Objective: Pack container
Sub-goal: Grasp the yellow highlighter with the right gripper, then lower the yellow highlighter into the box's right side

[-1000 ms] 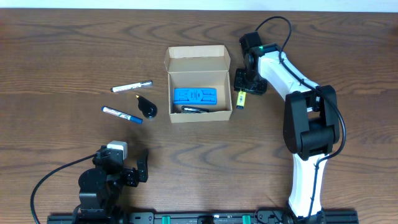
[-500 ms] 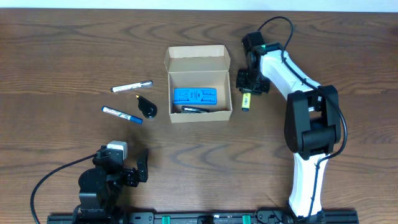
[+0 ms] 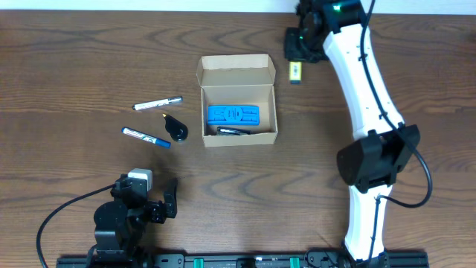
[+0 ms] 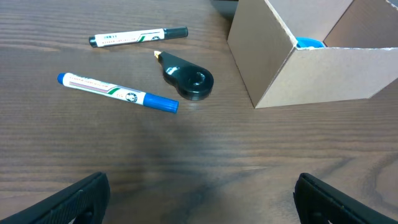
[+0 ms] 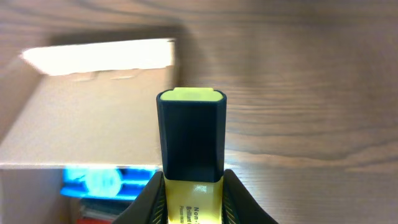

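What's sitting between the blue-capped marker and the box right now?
A black teardrop-shaped dispenser lies between the blue-capped marker and the container, touching neither. The left wrist view shows it most clearly.

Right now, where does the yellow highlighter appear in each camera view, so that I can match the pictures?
Overhead: the yellow highlighter is near the top edge, just right of the container and its open lid.
Left wrist: not in it.
Right wrist: centre of the picture, black cap pointing up.
Shared landmark: the container, upper right in the left wrist view, at left in the right wrist view.
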{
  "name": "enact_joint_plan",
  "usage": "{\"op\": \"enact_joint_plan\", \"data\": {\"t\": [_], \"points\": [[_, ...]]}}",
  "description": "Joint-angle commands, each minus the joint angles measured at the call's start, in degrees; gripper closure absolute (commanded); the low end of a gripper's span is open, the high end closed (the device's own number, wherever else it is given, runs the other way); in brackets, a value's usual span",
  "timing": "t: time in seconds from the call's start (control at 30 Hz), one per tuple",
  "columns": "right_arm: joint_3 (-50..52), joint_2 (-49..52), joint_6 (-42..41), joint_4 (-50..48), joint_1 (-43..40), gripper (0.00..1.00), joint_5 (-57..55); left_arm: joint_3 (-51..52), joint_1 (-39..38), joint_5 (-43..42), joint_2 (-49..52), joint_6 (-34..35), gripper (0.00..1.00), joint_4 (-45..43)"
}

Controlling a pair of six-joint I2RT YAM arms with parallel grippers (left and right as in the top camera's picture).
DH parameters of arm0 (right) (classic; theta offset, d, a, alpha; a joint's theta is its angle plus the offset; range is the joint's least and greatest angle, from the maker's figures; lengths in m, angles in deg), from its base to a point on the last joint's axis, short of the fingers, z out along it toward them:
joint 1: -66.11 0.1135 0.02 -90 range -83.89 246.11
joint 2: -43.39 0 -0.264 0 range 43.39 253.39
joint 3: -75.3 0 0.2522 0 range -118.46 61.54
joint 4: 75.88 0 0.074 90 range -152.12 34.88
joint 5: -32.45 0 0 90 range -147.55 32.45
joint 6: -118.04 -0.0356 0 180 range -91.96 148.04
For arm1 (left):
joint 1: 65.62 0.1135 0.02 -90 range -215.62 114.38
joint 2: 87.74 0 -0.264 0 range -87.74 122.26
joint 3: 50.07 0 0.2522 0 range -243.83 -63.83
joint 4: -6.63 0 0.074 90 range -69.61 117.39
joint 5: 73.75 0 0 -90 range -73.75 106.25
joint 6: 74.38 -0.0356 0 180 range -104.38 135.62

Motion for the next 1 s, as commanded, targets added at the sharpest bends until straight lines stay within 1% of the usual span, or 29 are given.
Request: {"op": "enact_joint_plan", "data": {"t": [0.0,0.1,0.3,0.47,0.67,0.97], "points": [[-1.5,-0.5,2.5,1.5,3.8,0.99,1.7,0.5,0.3,0.2,-0.4,0.4,0.05,0.0],[-0.8,-0.5,2.5,2.5,5.9,0.99,3.5,0.5,0.3,0.2,-0.4,0.3,0.05,0.0],[1.4,-0.5,2.0,6.3,9.7,0.99,3.5,0.5,0.3,0.2,-0.4,0.4,0.05,0.0],[5.1,-0.5,-1.7,9.5,10.8,0.99,3.5,0.5,0.3,0.2,-0.4,0.3,0.05,0.0],[6.2,-0.5,-1.9,11.1,12.4,0.99,2.6,0.5,0.3,0.2,-0.4,0.3,0.05,0.0],[12.5,-0.5,-5.0,8.9,12.6,0.99,0.2,0.5,0.3,0.2,-0.4,0.4,0.05,0.0]]}}
